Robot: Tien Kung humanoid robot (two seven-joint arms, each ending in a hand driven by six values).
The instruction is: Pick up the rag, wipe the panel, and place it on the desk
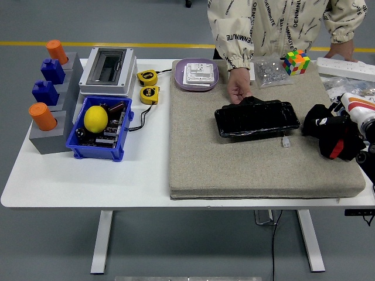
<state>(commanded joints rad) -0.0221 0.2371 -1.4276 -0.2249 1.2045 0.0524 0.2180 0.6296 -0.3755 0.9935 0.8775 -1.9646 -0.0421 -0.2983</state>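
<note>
Black panel [256, 119] is laid on the grey mat [234, 164], its far left corner held by a person's hand [238, 88]. Just right of the panel, a black rag [329, 133] is under the right hand [340, 137], fingers opening above the mat.

We see a white counter [88, 181] filling the middle of the frame. Directly on it, at left: a grey block holder [54, 126], a blue bin [96, 146], a grey enclosure [107, 71] and 2 yellow tape measures [149, 94]. A beige mat [246, 164] covers its right half.
</note>
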